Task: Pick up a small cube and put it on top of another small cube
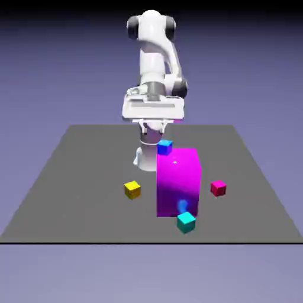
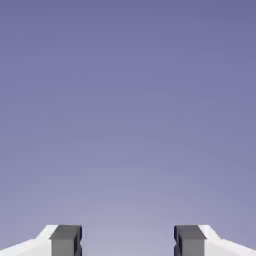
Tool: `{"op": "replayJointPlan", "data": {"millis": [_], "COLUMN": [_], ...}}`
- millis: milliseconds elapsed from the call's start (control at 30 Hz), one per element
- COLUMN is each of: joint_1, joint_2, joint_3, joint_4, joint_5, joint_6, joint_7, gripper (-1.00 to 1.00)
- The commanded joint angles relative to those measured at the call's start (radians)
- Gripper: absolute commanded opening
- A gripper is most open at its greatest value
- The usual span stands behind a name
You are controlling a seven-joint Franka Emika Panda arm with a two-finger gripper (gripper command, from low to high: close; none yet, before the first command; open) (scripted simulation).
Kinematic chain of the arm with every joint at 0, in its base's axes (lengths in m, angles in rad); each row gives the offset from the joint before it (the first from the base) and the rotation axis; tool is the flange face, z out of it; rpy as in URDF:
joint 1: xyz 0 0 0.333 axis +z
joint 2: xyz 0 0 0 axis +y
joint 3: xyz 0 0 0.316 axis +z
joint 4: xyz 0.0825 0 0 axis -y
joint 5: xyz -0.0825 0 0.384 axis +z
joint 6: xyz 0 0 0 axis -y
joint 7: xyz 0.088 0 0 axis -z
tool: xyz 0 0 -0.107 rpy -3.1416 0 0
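Note:
The small red cube (image 1: 218, 188) rests on the grey table (image 1: 71, 177) at the exterior view's right, beside the tall magenta block. The small yellow cube (image 1: 132, 190) sits on the table to the left of that block. My gripper (image 1: 154, 127) hangs high at the table's far side, well above and behind both cubes. In the hand view the gripper (image 2: 128, 240) is open: its two grey fingertips (image 2: 65, 240) stand wide apart with only the plain backdrop between them. No cube shows in the hand view.
A tall magenta block (image 1: 177, 180) stands mid-table between the two cubes. A small blue cube (image 1: 164, 147) lies on top of it, under the hand. In front of the block, near the table's front edge, sits a cyan cube (image 1: 186, 222).

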Motion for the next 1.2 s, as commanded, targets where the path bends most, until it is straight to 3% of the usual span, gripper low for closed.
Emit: {"op": "replayJointPlan", "data": {"millis": [0,533,667,833,1000,1033,1167], "joint_1": [0.002,0.039,0.076,0.139,0.22,0.22,0.171], "joint_2": [0.036,0.616,0.761,0.826,1.004,1.004,0.895], "joint_3": [0.032,0.536,0.628,0.612,0.507,0.507,0.571], "joint_4": [0.022,0.369,0.387,0.282,0.261,0.261,0.274], "joint_5": [0.001,0.018,0.001,-0.042,-0.183,-0.183,-0.097], "joint_6": [-0.033,-0.56,-0.66,-0.651,-0.471,-0.471,-0.581], "joint_7": [0.021,0.351,0.426,0.449,0.544,0.544,0.486], "gripper": [0.0,0.0,0.0,0.0,0.0,-1.0,-1.0]}}
